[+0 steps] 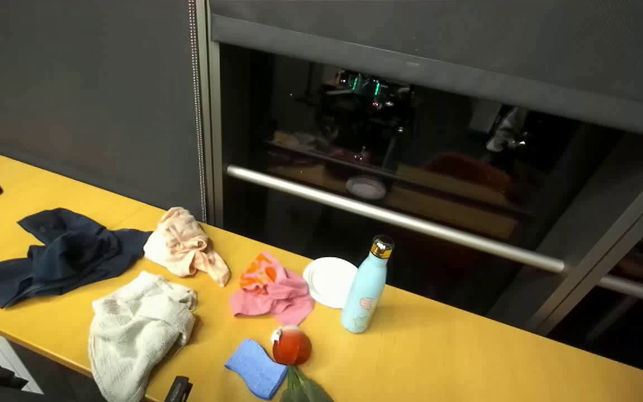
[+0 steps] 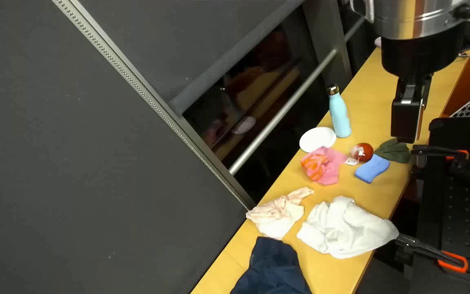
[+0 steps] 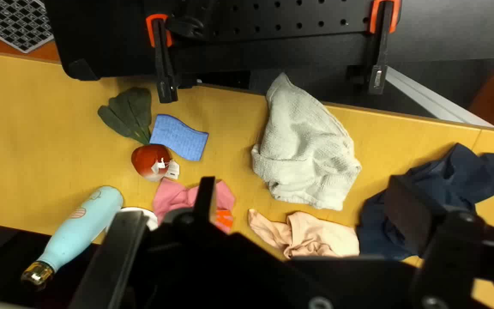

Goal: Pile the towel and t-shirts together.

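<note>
The off-white towel (image 1: 140,329) lies crumpled at the table's front edge, also in the wrist view (image 3: 307,154). The navy t-shirt (image 1: 70,257) lies at the left, and the peach t-shirt (image 1: 185,245) lies against its side; in the wrist view the peach one (image 3: 320,236) is partly hidden by the gripper. A pink and orange cloth (image 1: 274,290) lies apart, near the plate. All lie separately on the table, without stacking. My gripper (image 3: 305,204) is open and empty, above the cloths; it also shows in an exterior view (image 2: 408,110), well above the table.
A light-blue bottle (image 1: 364,290) stands beside a white plate (image 1: 330,282). A red vegetable (image 1: 292,346) with green leaves and a folded blue cloth (image 1: 257,368) lie near the front edge. Clamps (image 2: 426,249) hold on the black platform (image 2: 459,204) alongside. A window wall borders the back.
</note>
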You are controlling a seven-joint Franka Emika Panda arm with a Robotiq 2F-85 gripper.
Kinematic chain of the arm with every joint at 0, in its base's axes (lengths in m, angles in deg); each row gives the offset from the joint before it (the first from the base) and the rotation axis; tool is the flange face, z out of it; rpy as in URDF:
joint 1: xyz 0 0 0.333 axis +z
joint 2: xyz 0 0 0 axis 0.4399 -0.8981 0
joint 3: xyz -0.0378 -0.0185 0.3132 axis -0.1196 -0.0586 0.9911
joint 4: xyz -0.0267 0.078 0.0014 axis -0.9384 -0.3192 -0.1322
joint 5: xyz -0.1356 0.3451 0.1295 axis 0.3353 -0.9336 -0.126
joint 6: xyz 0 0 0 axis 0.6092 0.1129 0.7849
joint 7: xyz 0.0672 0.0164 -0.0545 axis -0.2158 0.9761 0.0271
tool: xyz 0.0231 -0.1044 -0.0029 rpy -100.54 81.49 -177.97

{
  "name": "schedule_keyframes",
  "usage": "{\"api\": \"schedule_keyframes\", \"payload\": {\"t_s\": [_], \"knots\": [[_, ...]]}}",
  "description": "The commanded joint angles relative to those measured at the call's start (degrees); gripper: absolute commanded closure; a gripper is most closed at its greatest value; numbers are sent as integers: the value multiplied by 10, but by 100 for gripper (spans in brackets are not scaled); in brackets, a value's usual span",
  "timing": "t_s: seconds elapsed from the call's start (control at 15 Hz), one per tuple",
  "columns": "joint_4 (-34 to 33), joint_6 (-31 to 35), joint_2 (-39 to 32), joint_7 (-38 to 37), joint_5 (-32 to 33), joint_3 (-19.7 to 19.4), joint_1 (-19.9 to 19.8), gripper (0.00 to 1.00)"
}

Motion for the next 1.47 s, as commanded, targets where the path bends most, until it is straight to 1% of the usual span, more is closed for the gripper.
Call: {"api": "schedule_keyframes", "payload": {"t_s": [0.0,0.33,0.4,0.47,0.6,0.8,0.93,1.0,1.07,1.2,1.27,1.4], "knots": [[-1,-2,0,-2,3,-4,4,0],[-1,-2,0,-2,3,-4,4,0],[-14,14,-27,-10,13,1,-7,0],[-41,30,-73,-19,29,7,-22,0],[-81,88,-142,-41,81,18,-51,0],[-135,164,-235,-100,167,33,-87,0],[-175,204,-307,-157,236,41,-103,0],[-196,213,-344,-195,276,42,-104,0],[-222,219,-382,-232,319,35,-99,0],[-275,224,-457,-295,375,-1,-68,0],[-300,232,-495,-316,396,17,-90,0],[-352,239,-571,-343,425,2,-80,0]]}}
